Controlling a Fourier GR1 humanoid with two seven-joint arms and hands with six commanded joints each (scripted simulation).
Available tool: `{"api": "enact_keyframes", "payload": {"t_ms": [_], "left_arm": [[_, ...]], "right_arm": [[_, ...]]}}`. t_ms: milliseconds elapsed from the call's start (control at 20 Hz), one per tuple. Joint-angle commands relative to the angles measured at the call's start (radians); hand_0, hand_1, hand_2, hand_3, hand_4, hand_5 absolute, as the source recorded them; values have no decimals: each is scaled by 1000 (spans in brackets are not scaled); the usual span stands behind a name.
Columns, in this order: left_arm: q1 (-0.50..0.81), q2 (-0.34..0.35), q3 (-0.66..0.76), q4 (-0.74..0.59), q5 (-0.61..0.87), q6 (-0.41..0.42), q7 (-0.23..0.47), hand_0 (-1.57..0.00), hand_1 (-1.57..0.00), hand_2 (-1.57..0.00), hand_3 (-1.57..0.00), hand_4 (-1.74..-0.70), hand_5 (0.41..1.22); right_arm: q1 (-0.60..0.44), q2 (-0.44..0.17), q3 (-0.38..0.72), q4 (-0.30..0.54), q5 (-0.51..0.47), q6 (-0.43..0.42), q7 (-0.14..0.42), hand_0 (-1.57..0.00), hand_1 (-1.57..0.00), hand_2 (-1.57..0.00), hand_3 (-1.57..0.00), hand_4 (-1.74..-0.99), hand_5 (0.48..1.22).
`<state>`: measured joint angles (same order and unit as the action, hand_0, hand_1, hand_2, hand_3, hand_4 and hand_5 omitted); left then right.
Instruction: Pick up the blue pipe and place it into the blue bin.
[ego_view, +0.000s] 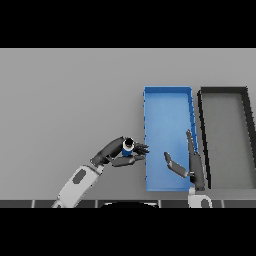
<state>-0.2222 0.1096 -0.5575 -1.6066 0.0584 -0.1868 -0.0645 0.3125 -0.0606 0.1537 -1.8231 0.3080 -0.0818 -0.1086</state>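
The blue pipe (128, 147), a short blue cylinder with a dark end, sits in my left hand (116, 153), whose fingers and thumb curl round it. The hand is just left of the blue bin's (149, 125) left wall, near its front half. The bin is a long rectangular tray running away from me, right of centre. My right hand (192, 162) stands over the bin's front right corner with fingers straight and thumb spread, holding nothing.
A dark grey bin (202, 130) of similar shape lies right beside the blue one, on its right. The grey table (65, 100) stretches to the left and far side.
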Motion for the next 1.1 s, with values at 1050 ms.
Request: {"api": "enact_keyframes", "payload": {"t_ms": [1050], "left_arm": [[20, -42, 43, 0, -100, -74, 11, -1571, -1571, -1571, -1571, -1474, 1221]], "right_arm": [[-170, -143, 188, -392, -132, 323, 367, 1, 0, 0, 1, -1249, 524]]}}
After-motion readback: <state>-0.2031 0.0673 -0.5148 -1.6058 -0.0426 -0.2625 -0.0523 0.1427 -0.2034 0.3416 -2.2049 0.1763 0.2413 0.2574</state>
